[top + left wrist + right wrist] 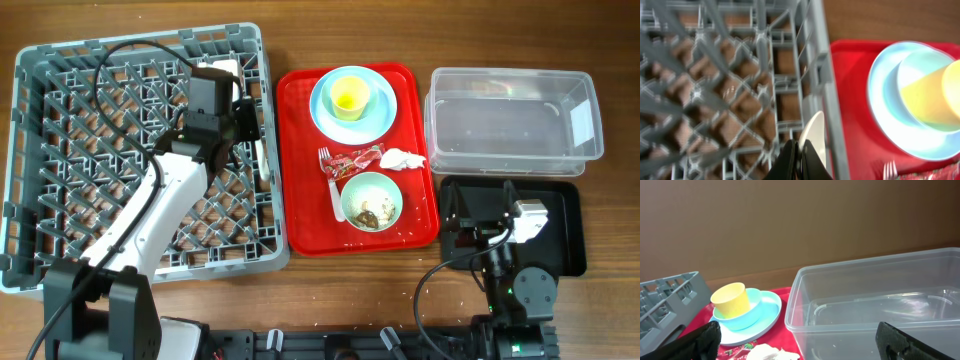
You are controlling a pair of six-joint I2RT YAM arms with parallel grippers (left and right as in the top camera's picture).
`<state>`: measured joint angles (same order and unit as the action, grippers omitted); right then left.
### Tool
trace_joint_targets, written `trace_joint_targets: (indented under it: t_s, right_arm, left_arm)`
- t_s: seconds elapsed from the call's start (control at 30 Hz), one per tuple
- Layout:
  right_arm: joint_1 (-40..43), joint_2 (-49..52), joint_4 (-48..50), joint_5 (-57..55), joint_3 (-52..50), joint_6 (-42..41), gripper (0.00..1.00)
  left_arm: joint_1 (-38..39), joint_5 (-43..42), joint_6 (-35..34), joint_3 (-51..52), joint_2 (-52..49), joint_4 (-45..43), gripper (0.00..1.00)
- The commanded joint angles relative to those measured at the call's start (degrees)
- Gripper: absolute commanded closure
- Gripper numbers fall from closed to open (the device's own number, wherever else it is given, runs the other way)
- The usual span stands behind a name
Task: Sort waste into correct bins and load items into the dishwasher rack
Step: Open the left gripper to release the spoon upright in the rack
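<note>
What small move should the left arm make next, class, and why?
Probably open the left gripper and let the white spoon drop into the dishwasher rack. Its fingers appear shut on the spoon's handle, and the spoon hangs at the rack's wall nearest the red tray, seemingly just inside it.

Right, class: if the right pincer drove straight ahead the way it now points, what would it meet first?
Most likely the near wall of the clear tub, which fills the view just ahead of the open right pincer. Depth is hard to judge from the wrist view.
</note>
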<state>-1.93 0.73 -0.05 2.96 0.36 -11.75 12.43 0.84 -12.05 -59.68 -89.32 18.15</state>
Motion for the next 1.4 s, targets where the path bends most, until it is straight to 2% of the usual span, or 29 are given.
trace_joint_targets:
  t_s: [0.0,0.03,0.23,0.27,0.37,0.4,0.43,0.53,0.67,0.77,0.83,0.87,0.93,0.97,1.03,1.1,1.27,1.37]
  right_arm:
    - [0.2,-0.3,0.2,0.1,-0.1,-0.4,0.0]
    - [0.2,-0.3,0.2,0.1,-0.1,-0.4,0.0]
    - [0.2,-0.3,0.2,0.1,-0.1,-0.4,0.0]
    - [0.2,-0.3,0.2,0.1,-0.1,-0.4,0.0]
    - [0.2,-0.3,0.2,0.1,-0.1,-0.4,0.0]
    - [0.2,-0.3,0.2,0.1,-0.1,-0.4,0.0]
    - [0.2,-0.3,0.2,0.1,-0.1,-0.4,0.0]
    - [0.2,-0.3,0.2,0.1,-0.1,-0.4,0.0]
    - [0.2,-0.3,0.2,0.1,-0.1,-0.4,0.0]
    - [0.2,-0.3,0.2,0.1,-0.1,-0.4,0.0]
    - [0.2,-0.3,0.2,0.1,-0.1,-0.4,0.0]
    - [0.2,-0.3,0.2,0.1,-0.1,-0.4,0.0]
    - [0.2,-0.3,0.2,0.1,-0.1,-0.4,0.0]
    - [0.2,-0.3,0.2,0.1,-0.1,-0.4,0.0]
    - [0.2,-0.3,0.2,0.1,-0.1,-0.4,0.0]
    - [0.2,-0.3,0.2,0.1,-0.1,-0.4,0.0]
    - [0.2,-0.3,0.2,0.1,-0.1,-0.4,0.0]
    - [0.2,-0.3,0.2,0.1,-0.1,-0.4,0.0]
  left_arm:
    - [0.1,0.5,-2.5,-0.3,0.3,2.3,0.96]
    - [0.1,0.5,-0.1,-0.2,0.3,2.6,0.96]
    - [0.7,0.3,0.1,-0.2,0.3,4.6,0.96]
    - [0.7,0.3,0.1,-0.2,0.3,4.7,0.92]
    - [0.7,0.3,0.1,-0.2,0.3,4.3,0.6]
    - [0.7,0.3,0.1,-0.2,0.3,3.9,0.44]
    - [0.7,0.3,0.1,-0.2,0.3,3.5,0.36]
    - [1.8,-0.6,-0.4,-0.2,1.6,3.8,0.4]
    - [7.0,-1.8,-2.2,-0.2,1.8,6.2,0.45]
    - [9.7,3.8,-5.3,-0.2,-0.4,7.3,0.42]
    - [9.9,3.8,-5.4,-0.2,-2.1,8.1,0.44]
    - [9.9,3.7,-5.4,-0.2,-3.1,8.6,0.5]
    - [9.9,3.8,-5.4,-0.2,-3.8,10.6,0.69]
    - [9.9,3.8,-5.4,-0.2,-3.6,11.5,0.72]
    - [9.9,3.8,-5.2,-0.2,-3.1,12.7,0.74]
    - [10.0,3.7,-2.6,-0.2,-2.4,13.7,0.69]
    - [12.0,3.8,1.8,-0.2,-1.9,18.0,0.68]
    - [13.7,4.2,4.2,-0.2,-1.9,19.2,0.76]
